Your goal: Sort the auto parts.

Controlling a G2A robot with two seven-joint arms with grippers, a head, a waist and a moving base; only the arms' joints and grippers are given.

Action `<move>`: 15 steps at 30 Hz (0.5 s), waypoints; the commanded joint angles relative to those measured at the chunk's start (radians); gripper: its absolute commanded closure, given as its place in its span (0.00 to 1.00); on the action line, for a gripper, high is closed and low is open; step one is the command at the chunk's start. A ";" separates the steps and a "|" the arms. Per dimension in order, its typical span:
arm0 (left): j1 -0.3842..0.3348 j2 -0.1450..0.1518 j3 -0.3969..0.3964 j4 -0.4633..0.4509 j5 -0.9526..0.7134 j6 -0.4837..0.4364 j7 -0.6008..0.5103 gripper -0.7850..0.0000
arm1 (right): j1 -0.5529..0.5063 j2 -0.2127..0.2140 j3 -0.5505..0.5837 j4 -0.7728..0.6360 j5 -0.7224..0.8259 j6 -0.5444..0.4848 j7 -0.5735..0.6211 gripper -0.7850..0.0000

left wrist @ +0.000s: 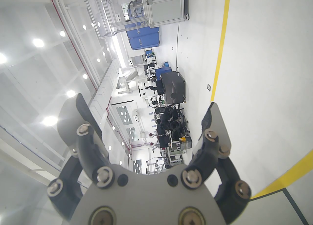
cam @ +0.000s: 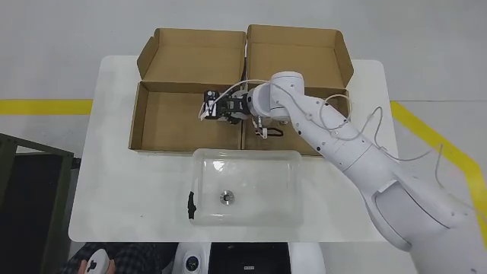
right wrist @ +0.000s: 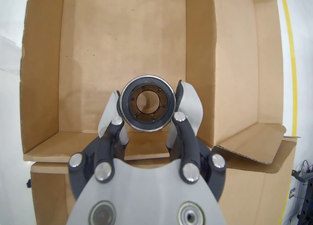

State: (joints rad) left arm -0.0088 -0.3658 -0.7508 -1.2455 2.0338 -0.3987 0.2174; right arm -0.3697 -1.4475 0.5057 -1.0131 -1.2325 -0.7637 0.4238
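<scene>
With the right gripper (right wrist: 148,98) clamped on the bearing (right wrist: 148,124), lower it close to the cardboard box (right wrist: 122,40) floor before releasing.

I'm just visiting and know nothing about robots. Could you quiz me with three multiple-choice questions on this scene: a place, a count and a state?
1. Where is the right hand with its metal ring? A) over a cardboard box B) in a drawer C) on the floor
2. How many cardboard boxes stand on the table? A) one B) two C) four
3. The left hand is: A) open and empty B) shut on a bolt C) shut on a cloth
Answers: 1A, box floor shows behind the ring; 2B, top view shows two side by side; 3A, fingers apart, nothing between.
</scene>
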 commanded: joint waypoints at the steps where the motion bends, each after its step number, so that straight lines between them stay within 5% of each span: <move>1: 0.000 0.000 0.000 0.000 0.000 0.000 0.000 0.00 | 0.001 -0.004 -0.001 0.008 -0.002 -0.006 0.001 0.66; 6: 0.000 0.000 0.000 0.000 0.000 0.000 0.000 0.00 | 0.005 -0.014 -0.001 0.024 -0.009 -0.016 0.001 0.50; 15: 0.000 0.000 0.000 0.000 0.000 0.000 0.000 0.00 | 0.019 -0.024 0.018 0.028 -0.023 -0.027 -0.025 0.38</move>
State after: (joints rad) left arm -0.0088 -0.3658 -0.7508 -1.2455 2.0338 -0.3987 0.2174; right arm -0.3527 -1.4712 0.5189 -0.9796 -1.2525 -0.7908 0.4046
